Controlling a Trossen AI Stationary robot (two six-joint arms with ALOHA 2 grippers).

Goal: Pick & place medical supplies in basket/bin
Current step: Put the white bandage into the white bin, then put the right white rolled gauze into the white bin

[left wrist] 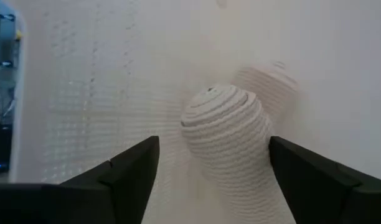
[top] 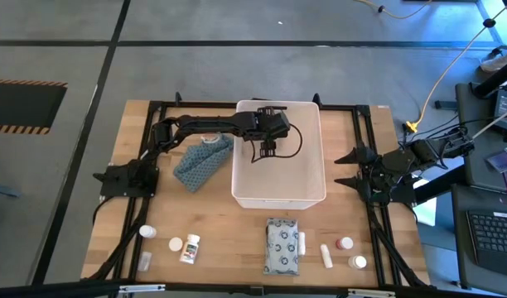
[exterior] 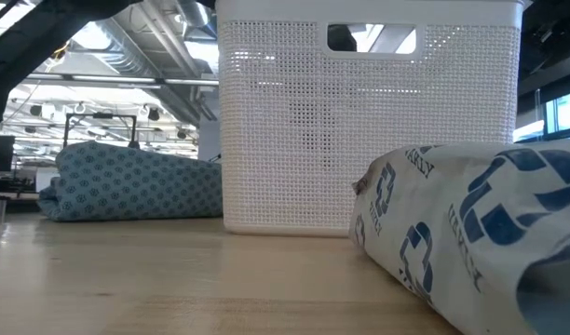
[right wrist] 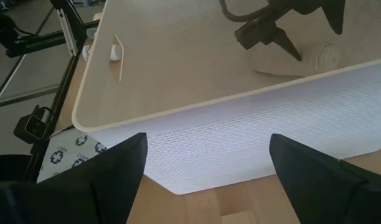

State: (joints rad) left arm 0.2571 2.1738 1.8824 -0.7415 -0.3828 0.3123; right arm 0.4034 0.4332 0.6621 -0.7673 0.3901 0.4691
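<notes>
The white bin (top: 278, 192) stands mid-table. My left gripper (top: 267, 150) hangs open inside it, pointing down toward the floor. A beige bandage roll (left wrist: 228, 134) shows between and beyond its spread fingers; in the right wrist view the roll (right wrist: 324, 58) lies on its side on the bin floor under that gripper (right wrist: 268, 34). The grey-white patterned soft pack (top: 282, 246) lies flat near the front edge, with small white bottles (top: 190, 248) and tubes (top: 326, 255), some red-capped (top: 345, 243), beside it. My right gripper (top: 340, 170) waits open at the bin's right side.
A blue patterned cloth (top: 202, 161) lies bunched against the bin's left wall. Black frame rails (top: 158, 108) run along the table's edges. The soft pack (exterior: 471, 223) fills the near right of the low view, in front of the bin (exterior: 369, 121).
</notes>
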